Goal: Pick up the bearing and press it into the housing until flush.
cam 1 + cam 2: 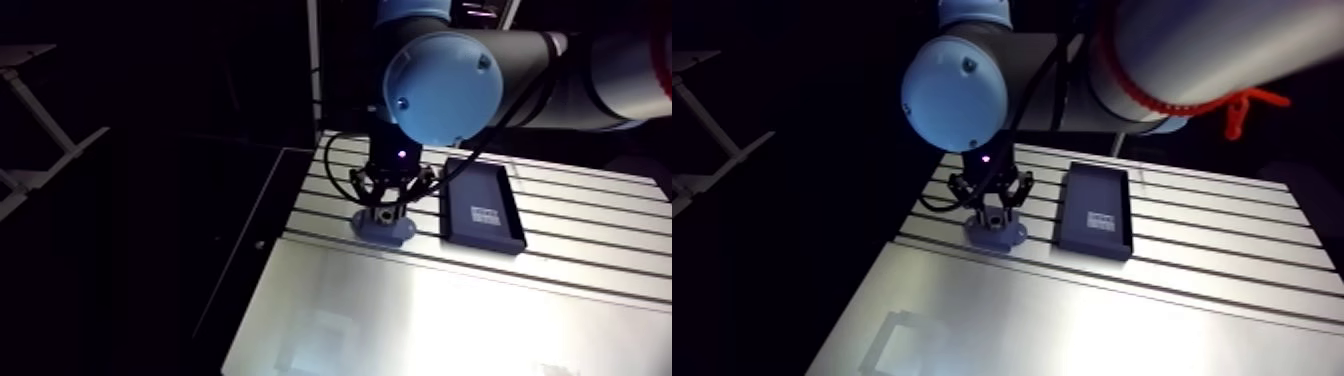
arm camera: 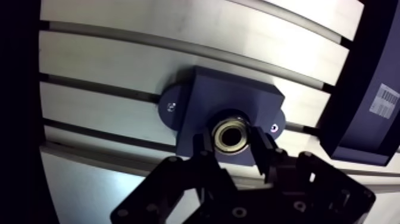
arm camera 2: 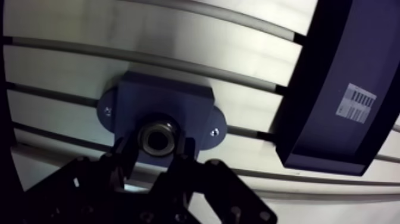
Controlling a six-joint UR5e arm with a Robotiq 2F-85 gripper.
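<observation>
The worktop [image 2: 119,59] lies open ahead of the gripper [image 2: 232,144]: bare aluminium crossed by long slots. To one side of the gripper the worktop ends at a dark edge, near the housing [image 2: 232,95] but with a strip of bare metal between them. To the other side lies a shallow black tray [image 3: 333,53] with a small white label [image 3: 356,102]. The tray is apart from the housing, with a band of slotted worktop between, and its near wall leaves less room on that side than ahead. In the arm view a wide smooth stretch of worktop spreads on the far side of the housing from the slots.

The gripper hangs straight over the dark blue housing. Its fingers [image 2: 205,149] are partly spread, standing one on each side of the bearing [image 2: 231,124] and closed against its rim, so the gripper is grasping the bearing. The bearing, a metal ring with a dark bore, sits between the fingertips at the housing's round opening. How deep it sits there cannot be told. The housing lies flat on the worktop, directly under the gripper, with a small screw head showing on each of its side ears.
</observation>
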